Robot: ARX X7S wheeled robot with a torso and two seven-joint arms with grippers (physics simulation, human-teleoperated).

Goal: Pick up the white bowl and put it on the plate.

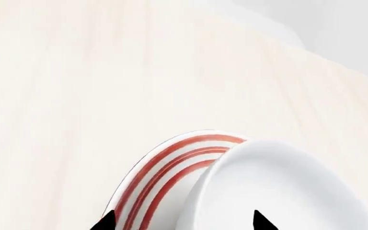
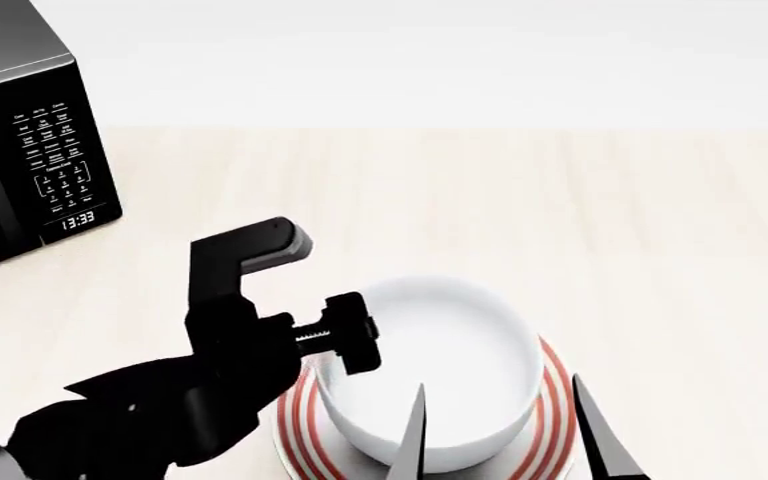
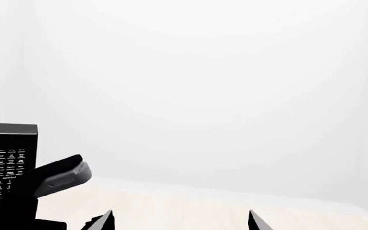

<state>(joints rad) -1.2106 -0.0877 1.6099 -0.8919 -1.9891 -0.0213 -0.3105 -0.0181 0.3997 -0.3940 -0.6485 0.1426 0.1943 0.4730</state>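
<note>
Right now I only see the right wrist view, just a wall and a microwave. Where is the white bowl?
Observer: The white bowl sits on the plate, on the table in front of the robot.
Operator: Is the left gripper holding it?
Observer: No. The left gripper is open, straddling the bowl's wall: one fingertip over the plate, one over the bowl's inside.
Operator: What does the plate look like?
Observer: White, with three thin red rings around its rim.

A pale wooden table (image 2: 651,230) carries the plate (image 2: 555,425) and a microwave (image 2: 24,130).
</note>
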